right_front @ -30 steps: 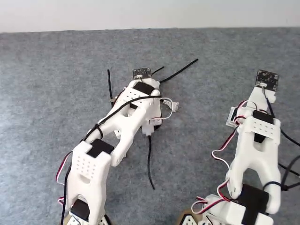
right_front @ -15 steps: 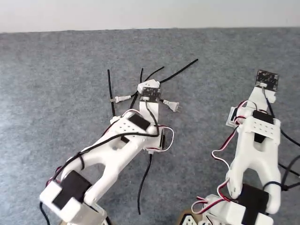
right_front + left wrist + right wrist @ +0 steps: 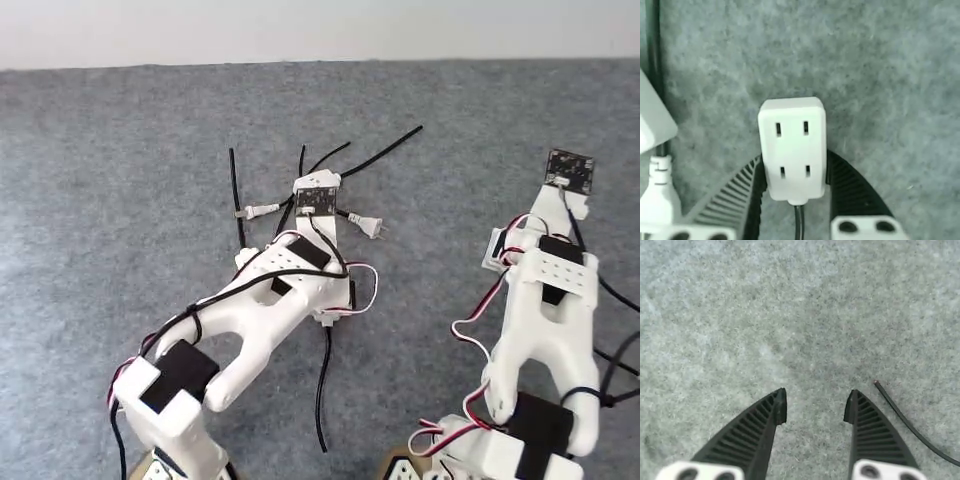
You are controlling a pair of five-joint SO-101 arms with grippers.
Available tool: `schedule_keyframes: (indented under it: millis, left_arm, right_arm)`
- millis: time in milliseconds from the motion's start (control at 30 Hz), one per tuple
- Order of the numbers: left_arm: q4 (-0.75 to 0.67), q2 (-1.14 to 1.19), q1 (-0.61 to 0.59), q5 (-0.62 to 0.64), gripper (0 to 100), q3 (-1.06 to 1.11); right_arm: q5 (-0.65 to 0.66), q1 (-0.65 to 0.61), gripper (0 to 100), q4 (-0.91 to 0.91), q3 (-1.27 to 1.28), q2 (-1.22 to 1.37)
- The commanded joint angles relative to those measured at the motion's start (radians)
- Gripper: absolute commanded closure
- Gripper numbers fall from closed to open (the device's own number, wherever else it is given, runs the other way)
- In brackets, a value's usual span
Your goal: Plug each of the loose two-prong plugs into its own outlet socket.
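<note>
My left gripper [image 3: 795, 164] is shut on a white outlet block [image 3: 792, 142] with two pairs of slots facing the camera; its black cord [image 3: 322, 390] trails back under the arm. In the high view, one white two-prong plug [image 3: 256, 211] lies on one side of the left arm's wrist [image 3: 318, 198] and a second plug [image 3: 368, 227] on the other. A white plug [image 3: 657, 187] on a black cord lies close beside the held block. Over bare carpet, my right gripper [image 3: 815, 407] hangs open with nothing in it.
Several black cords [image 3: 385, 150] fan out on the grey carpet [image 3: 120, 180] beyond the plugs. One black cord end [image 3: 900, 415] lies close to the right gripper. The right arm [image 3: 545, 300] stands at the right, apart from the plugs.
The left arm has drawn back toward the near side, uncovering the two plugs. The cord trailing behind it swung sideways. The right arm has kept still.
</note>
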Motion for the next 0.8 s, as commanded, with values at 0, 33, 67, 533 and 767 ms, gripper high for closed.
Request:
schedule_keyframes:
  millis: [0,33,67,533,767]
  left_arm:
    - [0.005,0.014,-0.015,0.012,98,-0.035]
    - [0.005,0.008,-0.020,0.012,98,-0.035]
    - [0.005,-0.002,-0.023,0.012,98,-0.035]
    - [0.083,-0.021,-0.028,0.017,67,-0.035]
    - [0.087,-0.063,-0.037,0.017,67,-0.028]
  right_arm:
    - [0.009,-0.015,80.1,-0.019,-0.009,-0.002]
    - [0.009,-0.015,80.1,-0.019,-0.009,-0.002]
    - [0.009,-0.015,80.1,-0.019,-0.009,-0.002]
    - [0.009,-0.015,80.1,-0.019,-0.008,-0.002]
    - [0.009,-0.016,80.1,-0.019,-0.008,-0.002]
